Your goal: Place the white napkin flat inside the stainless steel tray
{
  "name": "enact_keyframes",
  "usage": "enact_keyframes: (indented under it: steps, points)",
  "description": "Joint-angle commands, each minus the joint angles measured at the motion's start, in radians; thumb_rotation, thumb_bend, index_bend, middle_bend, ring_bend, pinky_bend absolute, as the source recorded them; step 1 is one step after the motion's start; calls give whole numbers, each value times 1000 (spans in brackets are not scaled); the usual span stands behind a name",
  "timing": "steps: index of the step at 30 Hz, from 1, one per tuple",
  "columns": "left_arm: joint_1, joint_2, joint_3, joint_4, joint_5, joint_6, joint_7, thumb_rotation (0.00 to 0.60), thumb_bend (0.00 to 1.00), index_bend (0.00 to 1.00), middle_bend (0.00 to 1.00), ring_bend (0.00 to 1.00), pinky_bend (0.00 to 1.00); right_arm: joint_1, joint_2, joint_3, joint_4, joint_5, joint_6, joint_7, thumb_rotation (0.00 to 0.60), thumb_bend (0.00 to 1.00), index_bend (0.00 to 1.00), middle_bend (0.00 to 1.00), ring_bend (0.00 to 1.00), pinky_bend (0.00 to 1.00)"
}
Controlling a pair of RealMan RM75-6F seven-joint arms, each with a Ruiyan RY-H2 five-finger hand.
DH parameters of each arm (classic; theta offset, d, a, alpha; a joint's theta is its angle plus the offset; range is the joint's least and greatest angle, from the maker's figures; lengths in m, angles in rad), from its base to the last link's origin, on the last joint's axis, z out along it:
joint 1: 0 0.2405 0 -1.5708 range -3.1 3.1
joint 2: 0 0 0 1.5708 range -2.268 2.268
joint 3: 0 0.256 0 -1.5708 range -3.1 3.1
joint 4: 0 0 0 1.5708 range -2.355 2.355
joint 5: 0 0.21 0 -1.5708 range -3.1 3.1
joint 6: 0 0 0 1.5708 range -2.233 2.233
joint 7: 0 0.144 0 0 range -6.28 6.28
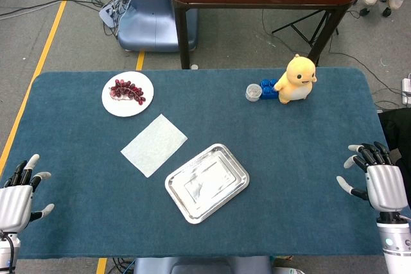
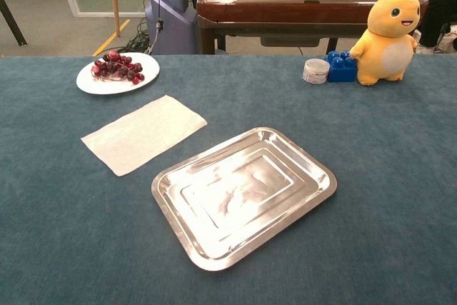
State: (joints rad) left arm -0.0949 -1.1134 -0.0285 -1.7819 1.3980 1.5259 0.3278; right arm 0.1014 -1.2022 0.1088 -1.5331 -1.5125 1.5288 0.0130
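A white napkin (image 1: 154, 144) (image 2: 144, 133) lies flat on the blue tablecloth, left of centre. Just to its right and nearer me sits the stainless steel tray (image 1: 207, 182) (image 2: 244, 192), with nothing inside it. My left hand (image 1: 18, 197) hovers at the table's near left corner, fingers apart, holding nothing. At the near right edge my right hand (image 1: 379, 183) is the same, fingers spread and empty. Both hands are far from the napkin and tray. Neither hand shows in the chest view.
A white plate of red grapes (image 1: 128, 93) (image 2: 118, 71) stands at the back left. At the back right are a yellow plush chick (image 1: 297, 79) (image 2: 388, 28), a blue block (image 1: 269, 88) (image 2: 341, 66) and a small round container (image 1: 253, 92) (image 2: 315, 71).
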Motion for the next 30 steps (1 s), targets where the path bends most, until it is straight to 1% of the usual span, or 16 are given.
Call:
enact_keyframes:
  steps: [1,5,10,18,20,26,30]
  points:
    - [5,0,-2,3,3,7,-4,600,74,364,49,29,238,5,-4,-3,1,-3,-7,-4,600,189,520,299,185,103]
    - [9,-3,-4,12,11,11,-12,600,74,393,49,29,239,12,-9,-6,3,-8,-18,-4,600,189,520,299,185,103]
    - [7,-15,-7,24,28,9,-33,600,74,401,52,29,240,15,-12,-4,6,0,-25,2,600,189,520,299,185,103]
    - [-35,-38,-16,63,44,-61,-90,600,74,401,57,29,240,13,-9,-4,5,3,-22,3,600,189,520,299,185,103]
    - [-81,-40,-25,67,82,-109,-122,600,74,401,57,29,240,10,-5,-2,0,2,-13,6,600,189,520,299,185,103]
    - [-157,-70,-44,135,168,-153,-180,600,63,414,62,29,250,7,1,0,-5,3,-7,12,600,189,520,299,185,103]
    - [-205,-98,-56,168,181,-197,-203,600,27,444,62,29,265,10,2,1,-3,6,-12,16,600,189,520,299,185,103]
